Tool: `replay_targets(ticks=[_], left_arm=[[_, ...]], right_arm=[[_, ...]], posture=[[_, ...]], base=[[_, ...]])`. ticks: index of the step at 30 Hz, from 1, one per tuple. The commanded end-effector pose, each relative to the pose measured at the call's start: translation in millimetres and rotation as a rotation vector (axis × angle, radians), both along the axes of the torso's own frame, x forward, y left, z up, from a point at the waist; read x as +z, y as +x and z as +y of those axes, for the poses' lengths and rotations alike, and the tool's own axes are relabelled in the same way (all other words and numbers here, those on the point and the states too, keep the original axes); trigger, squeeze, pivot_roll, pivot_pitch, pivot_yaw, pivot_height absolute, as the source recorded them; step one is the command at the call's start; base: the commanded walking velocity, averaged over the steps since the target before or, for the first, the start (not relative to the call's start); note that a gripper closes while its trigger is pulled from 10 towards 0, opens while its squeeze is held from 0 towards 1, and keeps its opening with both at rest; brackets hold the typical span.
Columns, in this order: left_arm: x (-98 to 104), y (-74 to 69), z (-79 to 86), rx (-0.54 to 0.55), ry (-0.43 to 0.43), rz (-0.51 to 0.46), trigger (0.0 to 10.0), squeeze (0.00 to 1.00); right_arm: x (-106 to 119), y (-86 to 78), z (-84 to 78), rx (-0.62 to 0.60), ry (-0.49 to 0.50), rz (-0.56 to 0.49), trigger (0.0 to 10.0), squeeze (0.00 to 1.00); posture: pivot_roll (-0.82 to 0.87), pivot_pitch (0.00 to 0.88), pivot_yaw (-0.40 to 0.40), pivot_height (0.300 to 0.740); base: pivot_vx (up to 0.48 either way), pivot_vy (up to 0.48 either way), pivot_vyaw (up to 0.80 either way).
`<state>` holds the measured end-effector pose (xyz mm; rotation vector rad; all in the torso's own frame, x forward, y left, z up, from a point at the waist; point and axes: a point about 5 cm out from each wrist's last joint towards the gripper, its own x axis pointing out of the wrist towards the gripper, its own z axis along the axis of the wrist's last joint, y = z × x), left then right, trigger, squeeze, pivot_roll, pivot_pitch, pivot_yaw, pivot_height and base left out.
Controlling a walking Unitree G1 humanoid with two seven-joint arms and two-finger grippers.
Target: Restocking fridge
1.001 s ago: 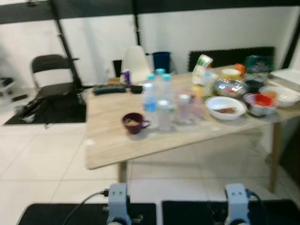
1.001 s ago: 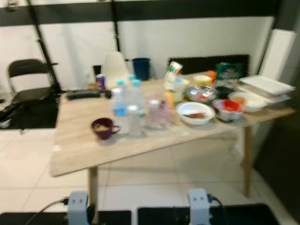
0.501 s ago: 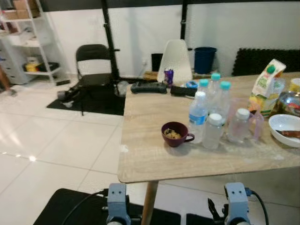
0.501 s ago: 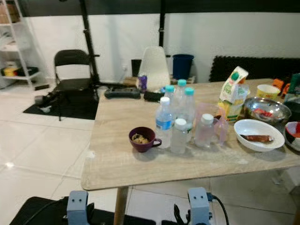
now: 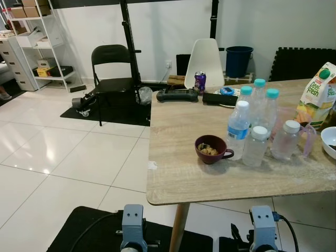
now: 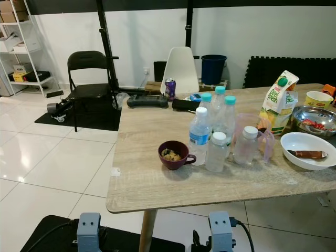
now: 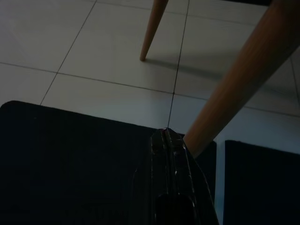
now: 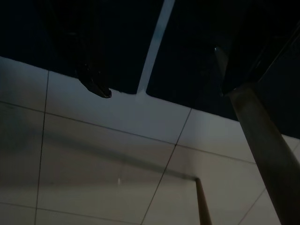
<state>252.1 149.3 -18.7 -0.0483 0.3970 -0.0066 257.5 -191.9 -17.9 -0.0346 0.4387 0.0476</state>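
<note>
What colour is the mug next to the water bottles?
Dark maroon; the mug shows best in the right eye view, with something brownish inside.

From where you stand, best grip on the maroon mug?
Probably the maroon mug by its round body, coming from the near table edge on its left side. It stands upright with its handle toward the water bottles crowding its right, and it holds food, so keep it level.

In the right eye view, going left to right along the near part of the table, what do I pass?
Maroon cup → blue-labelled water bottle → short white-capped bottle → clear white-capped bottle → white bowl.
</note>
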Motion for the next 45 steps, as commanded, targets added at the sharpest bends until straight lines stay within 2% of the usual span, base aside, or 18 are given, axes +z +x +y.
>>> replay_targets(ticks=[1, 2, 3, 5, 7, 9, 13, 19, 29, 45], left_arm=[[-19, -22.2, 17.3, 0.032, 0.048, 0.087, 10.0, 0.0], [-19, -22.2, 17.3, 0.032, 0.048, 0.087, 10.0, 0.0], [-24, -31.1, 24.4, 0.057, 0.049, 0.114, 10.0, 0.0], [-31, -41.8, 32.1, 0.086, 0.045, 0.147, 10.0, 0.0], [-35, -48.0, 34.9, 0.1, 0.038, 0.177, 10.0, 0.0], [-35, -48.3, 34.8, 0.101, 0.035, 0.181, 10.0, 0.0], [-32, -41.2, 31.2, 0.104, 0.012, 0.167, 10.0, 0.0], [-27, -31.5, 30.2, 0.13, -0.014, 0.152, 10.0, 0.0], [-25, -29.1, 28.8, 0.129, -0.023, 0.145, 10.0, 0.0], [-21, -24.3, 23.2, 0.078, 0.005, 0.118, 10.0, 0.0]], right_arm=[[-20, -25.0, -13.0, -0.017, -0.037, 0.111, 10.0, 0.0], [-20, -25.0, -13.0, -0.017, -0.037, 0.111, 10.0, 0.0], [-26, -35.1, -20.7, -0.036, -0.048, 0.142, 10.0, 0.0], [-31, -45.4, -29.0, -0.068, -0.05, 0.173, 10.0, 0.0], [-31, -46.5, -30.2, -0.081, -0.048, 0.178, 10.0, 0.0], [-31, -45.9, -29.8, -0.08, -0.048, 0.175, 10.0, 0.0], [-24, -32.6, -20.3, -0.066, -0.027, 0.129, 10.0, 0.0], [-18, -22.8, -12.8, -0.047, -0.014, 0.092, 10.0, 0.0], [-13, -17.5, -11.5, -0.05, -0.005, 0.067, 10.0, 0.0], [-13, -17.2, -9.5, -0.05, 0.0, 0.062, 10.0, 0.0]], posture=[[-0.04, 0.099, 0.062, 0.74], [-0.04, 0.099, 0.062, 0.74], [-0.04, 0.1, 0.062, 0.74], [-0.04, 0.102, 0.063, 0.74], [-0.04, 0.103, 0.064, 0.74], [-0.04, 0.103, 0.064, 0.74], [-0.03, 0.106, 0.064, 0.74], [-0.03, 0.105, 0.061, 0.74], [-0.04, 0.102, 0.067, 0.74], [-0.04, 0.1, 0.067, 0.74]], base=[[0.0, 0.0, 0.0], [0.0, 0.0, 0.0], [0.0, 0.0, 0.0], [0.0, 0.0, 0.0], [0.0, 0.0, 0.0], [0.0, 0.0, 0.0], [0.0, 0.0, 0.0], [0.0, -0.24, 0.0], [0.0, -0.48, 0.0], [0.0, 0.0, 0.0]])
